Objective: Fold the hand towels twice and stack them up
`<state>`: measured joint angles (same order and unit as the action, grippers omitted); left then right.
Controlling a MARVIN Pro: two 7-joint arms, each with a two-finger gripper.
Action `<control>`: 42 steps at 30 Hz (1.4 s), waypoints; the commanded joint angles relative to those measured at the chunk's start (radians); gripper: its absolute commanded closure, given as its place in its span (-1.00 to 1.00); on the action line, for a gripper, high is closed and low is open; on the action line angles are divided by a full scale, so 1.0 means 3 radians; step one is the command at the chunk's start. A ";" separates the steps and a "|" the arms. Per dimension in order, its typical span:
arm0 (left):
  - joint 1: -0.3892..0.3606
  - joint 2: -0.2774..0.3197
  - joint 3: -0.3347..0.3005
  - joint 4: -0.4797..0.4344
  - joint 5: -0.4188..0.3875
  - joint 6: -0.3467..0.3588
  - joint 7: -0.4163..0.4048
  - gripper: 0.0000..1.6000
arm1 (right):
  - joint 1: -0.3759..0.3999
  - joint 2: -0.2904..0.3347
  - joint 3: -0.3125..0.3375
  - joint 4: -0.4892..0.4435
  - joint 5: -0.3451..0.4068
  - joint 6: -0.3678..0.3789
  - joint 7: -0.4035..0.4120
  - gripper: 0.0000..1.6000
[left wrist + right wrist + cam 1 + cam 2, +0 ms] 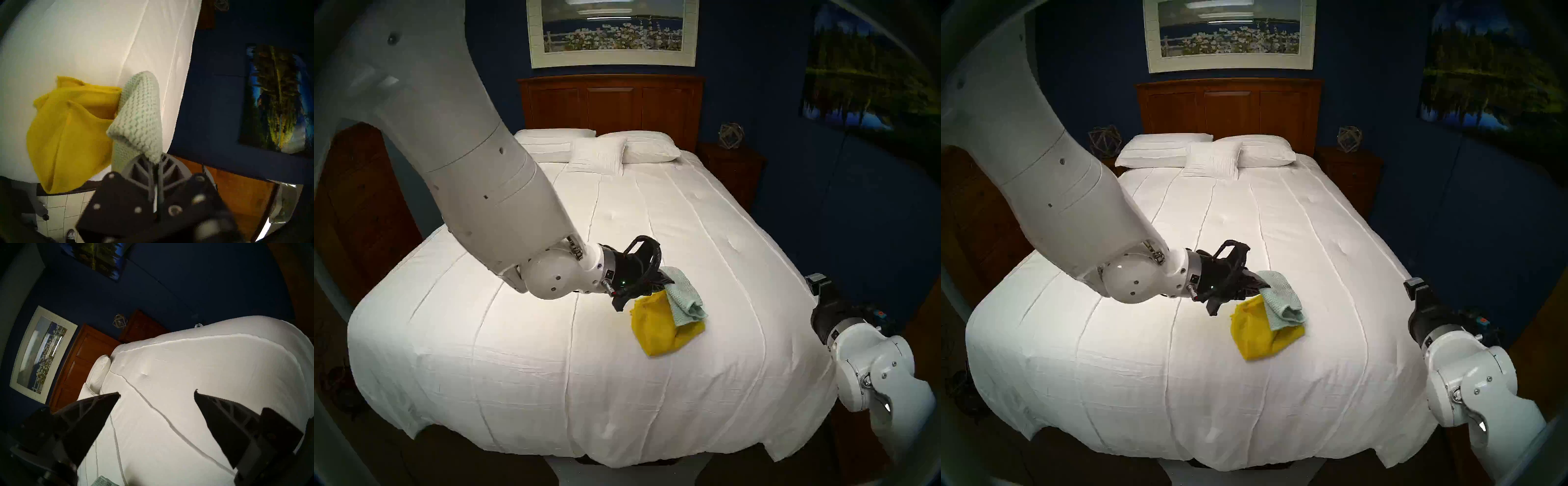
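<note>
A folded yellow hand towel (pixel 656 327) (pixel 1256 334) (pixel 68 135) lies on the white bedspread near the bed's foot, right of centre. A folded mint-green waffle-knit hand towel (pixel 685 298) (pixel 1283 300) (pixel 141 118) hangs over the yellow one's far right part. My left gripper (pixel 665 280) (pixel 1260 281) (pixel 157 161) is shut on the green towel's upper edge. At the bed's right side, my right gripper (pixel 157 393) (pixel 816 281) is open, with nothing between its fingers. A bit of green cloth (pixel 102 481) shows at the bottom of the right wrist view.
White pillows (pixel 602 149) (pixel 1209 152) lean against the wooden headboard (pixel 612 101). Dark wooden nightstands (pixel 731 169) with wire ornaments flank the bed. My left arm (pixel 466 169) reaches across the bed's left half. The bedspread (pixel 551 390) drops off at the foot.
</note>
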<state>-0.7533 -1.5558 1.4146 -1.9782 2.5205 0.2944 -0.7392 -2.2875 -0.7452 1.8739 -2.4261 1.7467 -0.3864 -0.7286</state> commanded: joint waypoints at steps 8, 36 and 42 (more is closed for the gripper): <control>0.0078 0.0176 0.0255 -0.0256 0.0348 -0.0122 -0.0317 1.00 | 0.0316 0.0099 -0.0314 -0.0041 -0.0097 -0.0090 -0.0011 -1.00; 0.0096 0.0310 0.0423 -0.0232 0.0353 -0.0289 -0.0341 -1.00 | 0.0845 0.0139 -0.1004 -0.0058 -0.0225 -0.0177 -0.0115 -1.00; -0.0050 0.0380 0.0559 -0.0289 0.0482 -0.0092 -0.0337 -1.00 | 0.0969 0.0119 -0.1176 -0.0058 -0.0292 -0.0206 -0.0156 -1.00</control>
<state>-0.7003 -1.4740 1.5487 -2.0622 2.6294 0.2114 -0.8339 -2.0602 -0.7021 1.5607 -2.4237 1.6805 -0.4408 -0.7719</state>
